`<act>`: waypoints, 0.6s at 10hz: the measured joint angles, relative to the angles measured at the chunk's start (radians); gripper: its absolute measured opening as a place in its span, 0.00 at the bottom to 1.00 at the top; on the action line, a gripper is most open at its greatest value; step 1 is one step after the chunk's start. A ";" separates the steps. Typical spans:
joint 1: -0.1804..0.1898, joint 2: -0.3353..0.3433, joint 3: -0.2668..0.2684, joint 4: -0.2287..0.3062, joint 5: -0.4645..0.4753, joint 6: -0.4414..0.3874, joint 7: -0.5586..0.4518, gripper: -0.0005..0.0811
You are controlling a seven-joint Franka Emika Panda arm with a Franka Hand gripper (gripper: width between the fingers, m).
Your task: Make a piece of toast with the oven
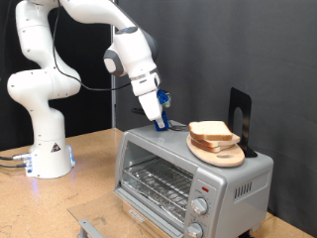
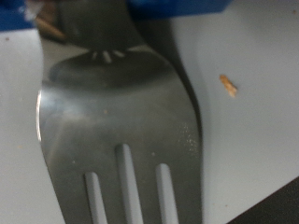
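Gripper [image 1: 158, 121] pinching a metal spatula [image 2: 117, 112] hovers over the oven [image 1: 188, 178] top, just beside the bread [image 1: 211, 131] stacked on its wooden board [image 1: 220, 154] beyond: apparently the pickup step, needing the blade slid under a slice.

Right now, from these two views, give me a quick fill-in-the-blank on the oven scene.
1. The two bread slices lie on a round wooden ___.
2. Their support rests on ___ of the oven.
3. The gripper hangs to the exterior view's ___ of the slices.
4. The wrist view shows a slotted metal ___.
Missing: board; top; left; spatula.
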 joint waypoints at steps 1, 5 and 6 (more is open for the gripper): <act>0.000 0.000 0.000 0.000 0.000 0.000 0.000 0.59; -0.006 0.002 0.001 -0.003 -0.013 -0.002 0.010 0.60; -0.010 0.004 0.002 -0.004 -0.017 -0.002 0.010 0.87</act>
